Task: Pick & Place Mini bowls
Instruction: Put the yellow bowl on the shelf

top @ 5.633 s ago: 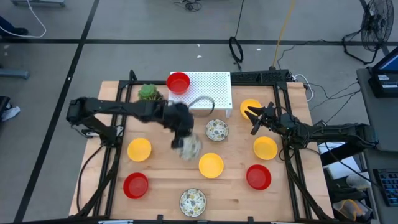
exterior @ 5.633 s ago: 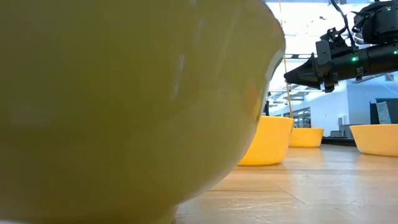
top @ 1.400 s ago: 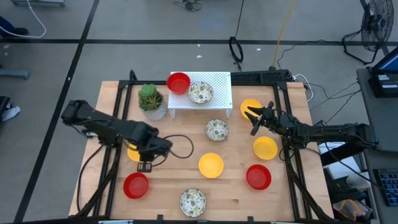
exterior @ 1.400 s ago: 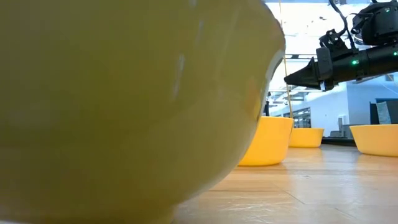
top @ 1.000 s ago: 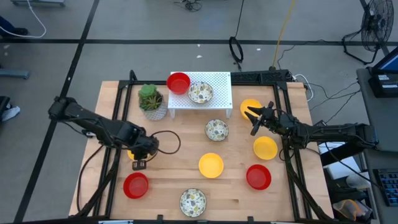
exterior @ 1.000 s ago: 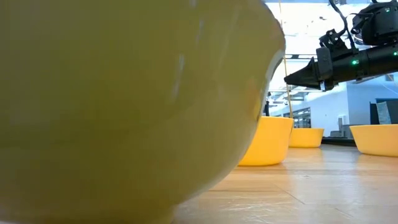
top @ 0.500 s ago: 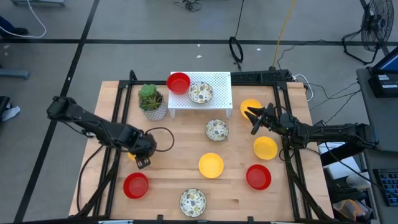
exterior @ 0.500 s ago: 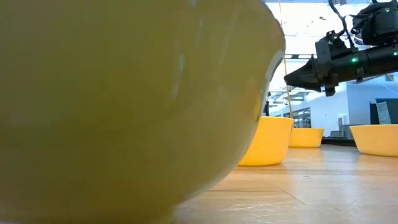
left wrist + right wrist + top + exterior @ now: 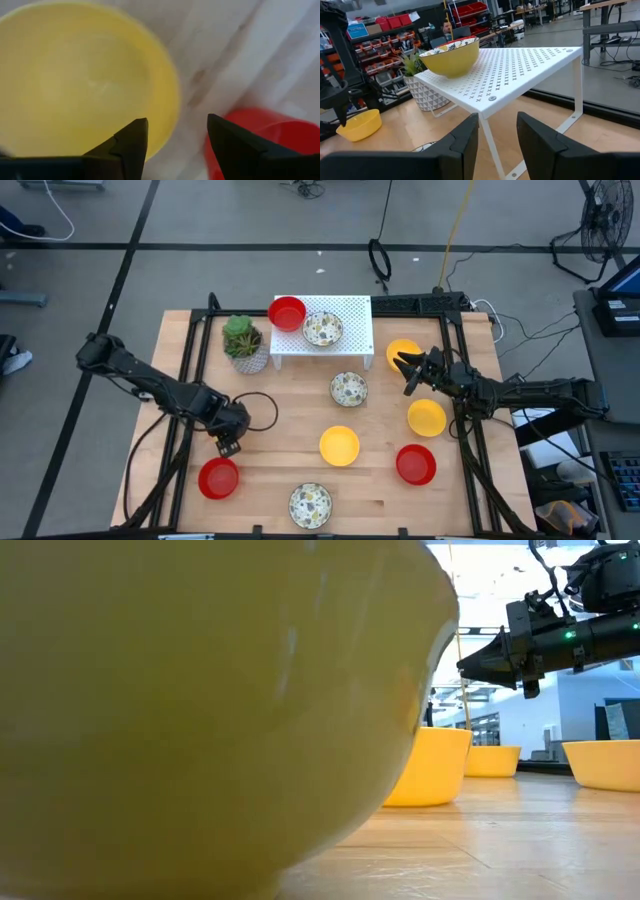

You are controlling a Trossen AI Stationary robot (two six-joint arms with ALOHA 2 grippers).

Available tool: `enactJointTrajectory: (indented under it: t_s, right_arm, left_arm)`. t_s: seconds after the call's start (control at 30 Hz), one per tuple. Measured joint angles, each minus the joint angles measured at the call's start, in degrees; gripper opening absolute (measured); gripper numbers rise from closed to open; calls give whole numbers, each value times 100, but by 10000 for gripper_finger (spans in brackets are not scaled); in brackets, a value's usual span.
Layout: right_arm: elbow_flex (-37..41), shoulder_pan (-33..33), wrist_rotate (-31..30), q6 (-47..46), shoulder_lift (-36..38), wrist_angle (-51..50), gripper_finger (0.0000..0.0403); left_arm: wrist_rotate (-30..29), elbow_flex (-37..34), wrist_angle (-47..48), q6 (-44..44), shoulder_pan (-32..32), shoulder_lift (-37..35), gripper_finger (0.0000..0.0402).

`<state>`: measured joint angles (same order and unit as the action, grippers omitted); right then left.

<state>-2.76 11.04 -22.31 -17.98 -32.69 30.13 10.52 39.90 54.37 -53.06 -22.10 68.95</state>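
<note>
My left gripper (image 9: 228, 444) stands open and low at the table's left, its fingers pointing down. In the left wrist view it (image 9: 177, 145) hangs between a yellow mini bowl (image 9: 75, 75) and a red mini bowl (image 9: 265, 140), one finger over the yellow bowl's rim; I cannot tell whether it touches. The arm hides most of that yellow bowl from above. The red bowl (image 9: 219, 477) sits on the table nearer the front. My right gripper (image 9: 405, 370) waits open at the right, beside another yellow bowl (image 9: 403, 353).
A white perforated rack (image 9: 345, 315) at the back carries a red bowl (image 9: 287, 312) and a speckled bowl (image 9: 322, 329); a plant (image 9: 241, 338) stands to its left. Several more bowls stand across the table's middle, front and right. A yellow bowl (image 9: 200, 710) blocks most of the low view.
My left gripper has moved over the left yellow bowl and come down low. The speckled bowl it held has moved onto the white rack.
</note>
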Motion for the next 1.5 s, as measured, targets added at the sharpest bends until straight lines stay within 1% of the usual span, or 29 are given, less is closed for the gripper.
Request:
enactJointTrajectory:
  t_s: [0.07,0.2,0.3,0.5,0.57,0.73,0.93,1.03,1.17,1.27,1.3,1.37,1.5]
  right_arm:
    - [-2,1,5,1,0,0,123]
    - [0,-1,7,0,0,0,123]
    - [0,0,7,0,0,1,123]
    - [-2,1,2,0,0,2,123]
    - [-1,1,2,0,0,2,123]
    - [-1,-1,3,0,0,4,123]
    - [0,0,0,0,0,4,123]
    - [0,0,0,0,0,79,123]
    - [-1,1,69,-53,-2,324,123]
    - [-1,3,630,-212,0,578,123]
    - [-1,3,867,-265,-1,653,123]
    - [-1,2,1269,-429,-2,782,123]
    - [-2,-12,1729,-706,-4,839,123]
  left_arm:
    - [-43,0,-133,28,-67,0,201]
    - [-559,0,-221,249,-214,2,201]
    - [-741,0,-202,302,-260,2,202]
    - [-821,-48,-271,203,-276,4,202]
    - [-819,-226,-443,107,-274,4,202]
    - [-579,-768,-738,-342,-255,7,202]
    - [-606,-1044,-809,-757,-199,7,197]
    - [-746,-1050,-819,-716,-143,7,167]
    - [-893,-1045,-1043,-348,-45,7,92]
    - [-916,-1029,-1382,79,43,0,27]
    - [-906,-1034,-1493,190,87,-6,15]
    - [-800,-1030,-1931,383,165,-19,14]
    - [-547,-1027,-2848,909,298,-83,18]
